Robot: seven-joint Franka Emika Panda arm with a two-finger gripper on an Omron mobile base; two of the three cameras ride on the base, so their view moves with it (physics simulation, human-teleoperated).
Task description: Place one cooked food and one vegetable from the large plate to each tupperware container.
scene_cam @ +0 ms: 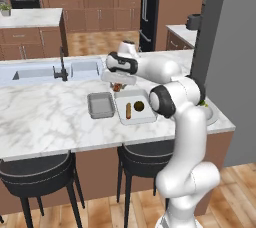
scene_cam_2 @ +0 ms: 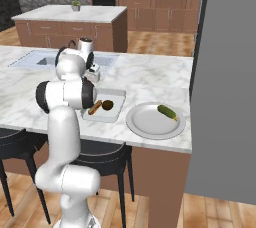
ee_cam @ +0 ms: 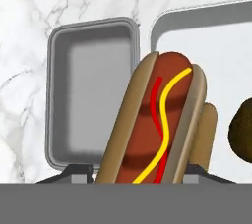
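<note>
The hot dog [ee_cam: 157, 125] looks soft and light. The bun will squash if it is squeezed hard, and the sauce on top is slippery. A good place to hold it is across the middle, on the two bun sides, with a gentle squeeze.

In the hand view the hot dog fills the middle and runs down between the two fingers [ee_cam: 78, 171]. The fingers look partly closed on the bun sides and seem to be holding it, but the spots where they touch are hidden at the bottom of the view.

The hot dog hangs in the air above the desk [scene_cam: 45, 117]. Below it lie the two trays. It is over the rims where the small dark tray [ee_cam: 93, 90] and the big light tray [ee_cam: 221, 41] sit side by side. The small tray has nothing in it. The big tray already holds a long brown food [scene_cam: 128, 110] and a round dark food [scene_cam: 139, 105].

In the right base view, the round plate [scene_cam_2: 150, 124] sits near the big tray, with a green cucumber [scene_cam_2: 167, 112] on it.
</note>
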